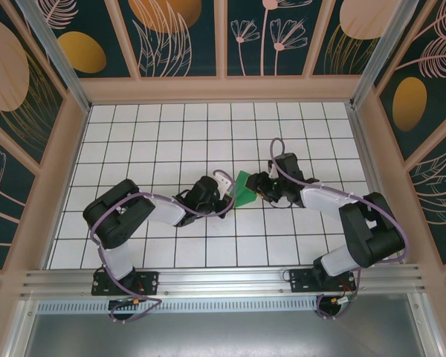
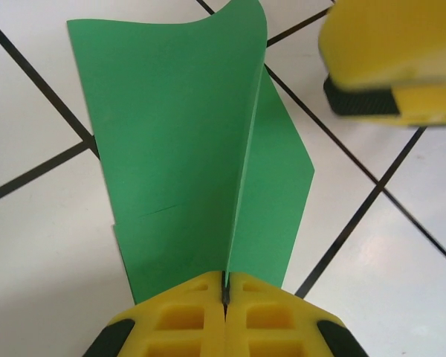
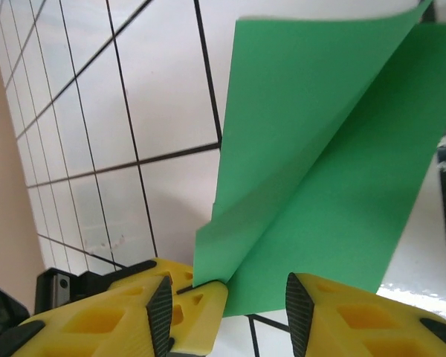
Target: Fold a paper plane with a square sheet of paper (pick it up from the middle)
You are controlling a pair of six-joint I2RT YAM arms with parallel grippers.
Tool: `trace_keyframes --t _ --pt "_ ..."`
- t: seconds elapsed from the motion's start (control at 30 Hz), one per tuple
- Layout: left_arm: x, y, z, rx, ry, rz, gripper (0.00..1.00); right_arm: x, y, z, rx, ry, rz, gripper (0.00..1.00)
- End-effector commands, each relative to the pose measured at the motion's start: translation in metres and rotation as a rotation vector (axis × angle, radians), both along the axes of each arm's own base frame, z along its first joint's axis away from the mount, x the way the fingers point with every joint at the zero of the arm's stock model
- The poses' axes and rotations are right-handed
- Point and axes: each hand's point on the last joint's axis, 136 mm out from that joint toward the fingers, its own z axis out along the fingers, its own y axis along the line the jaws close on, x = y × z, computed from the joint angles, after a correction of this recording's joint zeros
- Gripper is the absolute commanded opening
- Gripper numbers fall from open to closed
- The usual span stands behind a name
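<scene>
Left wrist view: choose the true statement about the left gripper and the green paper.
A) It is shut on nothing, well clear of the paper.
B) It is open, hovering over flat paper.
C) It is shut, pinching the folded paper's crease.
C: the left gripper has its yellow fingers pressed together, with the crease of the green paper caught between them.

I am counting one green square sheet of paper (image 1: 245, 190), creased, and one gridded bench (image 1: 171, 134). I am seeing two arms, left arm (image 1: 126, 216) and right arm (image 1: 357, 223), carrying two end effectors: left end effector (image 2: 225, 286) and right end effector (image 3: 229, 296).
</scene>
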Motion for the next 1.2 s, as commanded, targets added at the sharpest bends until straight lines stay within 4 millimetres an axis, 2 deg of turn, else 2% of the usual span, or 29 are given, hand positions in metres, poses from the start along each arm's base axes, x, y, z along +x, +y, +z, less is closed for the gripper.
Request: trace_keyframes --t 0.0,0.2,0.37,0.7,1.03,1.17 --pt "-0.003 -0.005 0.015 -0.091 0.098 0.056 0.05 0.002 0.005 -0.004 -0.028 -0.065 0.034 0.46" --pt "-0.006 -0.007 0.017 -0.155 0.192 0.099 0.04 -0.001 0.013 -0.015 -0.025 -0.068 0.072 0.42" --pt "-0.007 -0.008 0.012 -0.195 0.268 0.139 0.04 0.0 0.017 -0.013 -0.001 -0.1 0.092 0.41" --pt "-0.009 -0.008 0.005 -0.221 0.327 0.169 0.05 0.003 0.014 -0.032 -0.042 -0.028 0.07 0.4" --pt "-0.01 -0.008 -0.006 -0.205 0.358 0.171 0.06 0.006 0.016 -0.028 -0.008 -0.035 0.054 0.44" --pt "-0.01 -0.007 -0.008 -0.2 0.363 0.178 0.06 0.006 0.01 -0.035 -0.025 -0.014 0.036 0.45"
